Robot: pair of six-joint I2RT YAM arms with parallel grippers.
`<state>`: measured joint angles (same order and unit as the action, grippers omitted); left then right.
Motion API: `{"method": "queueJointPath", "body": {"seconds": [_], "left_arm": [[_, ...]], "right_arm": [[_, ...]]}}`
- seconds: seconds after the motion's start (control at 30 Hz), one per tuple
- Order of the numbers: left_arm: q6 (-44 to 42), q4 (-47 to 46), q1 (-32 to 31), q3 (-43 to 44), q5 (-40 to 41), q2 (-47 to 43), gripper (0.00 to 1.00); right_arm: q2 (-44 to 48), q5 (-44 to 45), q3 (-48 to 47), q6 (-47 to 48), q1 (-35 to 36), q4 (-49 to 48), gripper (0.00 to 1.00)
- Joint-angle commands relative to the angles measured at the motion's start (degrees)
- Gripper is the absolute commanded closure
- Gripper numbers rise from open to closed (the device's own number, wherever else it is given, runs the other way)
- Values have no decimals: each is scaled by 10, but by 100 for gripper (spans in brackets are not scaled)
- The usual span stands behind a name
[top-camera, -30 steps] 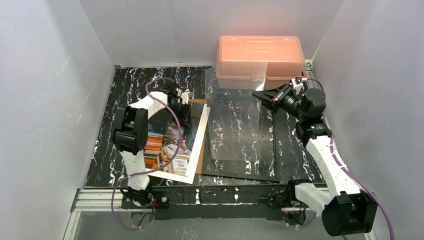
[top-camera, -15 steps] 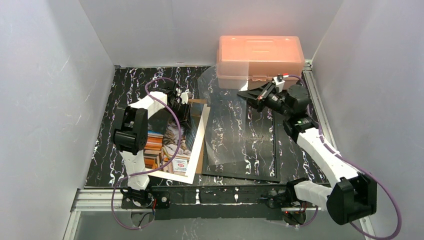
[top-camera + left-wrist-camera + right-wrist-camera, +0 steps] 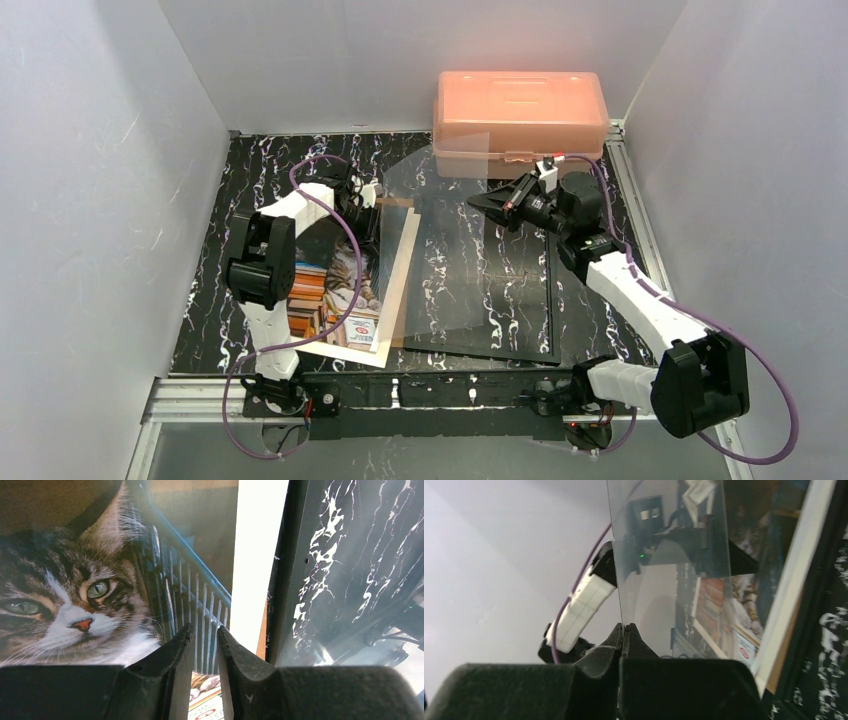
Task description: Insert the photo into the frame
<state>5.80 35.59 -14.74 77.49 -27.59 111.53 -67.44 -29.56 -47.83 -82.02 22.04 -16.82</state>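
The photo (image 3: pixel 340 300), a cat among books with a white border, lies face up at the left on a brown backing board (image 3: pixel 400 206). It fills much of the left wrist view (image 3: pixel 75 595). The black frame (image 3: pixel 553 300) lies flat to its right, and its edge shows in the left wrist view (image 3: pixel 287 570). My left gripper (image 3: pixel 368 195) hovers over the photo's far end, its fingers (image 3: pixel 204 630) a narrow gap apart and empty. My right gripper (image 3: pixel 497 205) is shut on the edge of the clear pane (image 3: pixel 450 250), held tilted above the frame's left part (image 3: pixel 625 627).
A pink plastic box (image 3: pixel 520 110) stands at the back, just behind my right gripper. White walls close in the dark marbled table (image 3: pixel 250 180) on three sides. My left arm shows through the lifted pane (image 3: pixel 664 540).
My right gripper has swung left and nearer with the clear pane, lifting it off the frame and tilting it over toward the photo. The left arm has not moved.
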Motion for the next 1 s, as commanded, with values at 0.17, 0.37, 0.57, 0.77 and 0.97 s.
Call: {"method": "queueJointPath", "body": {"seconds": [0.17, 0.37, 0.57, 0.77, 0.97], "left_arm": [[-11, 11, 2, -8, -10, -31, 77], [-13, 11, 2, -4, -14, -28, 77], [-11, 11, -2, -6, -23, -28, 77], [-11, 7, -15, -8, -26, -29, 77], [-6, 7, -20, -7, -26, -29, 77]], "right_arm": [[-36, -74, -18, 276, -117, 193, 99], [-116, -89, -112, 450, -131, 351, 99], [-150, -19, -173, 546, -132, 472, 99], [-138, 45, -157, 563, -133, 491, 99], [-123, 107, -112, 570, -133, 480, 99]]}}
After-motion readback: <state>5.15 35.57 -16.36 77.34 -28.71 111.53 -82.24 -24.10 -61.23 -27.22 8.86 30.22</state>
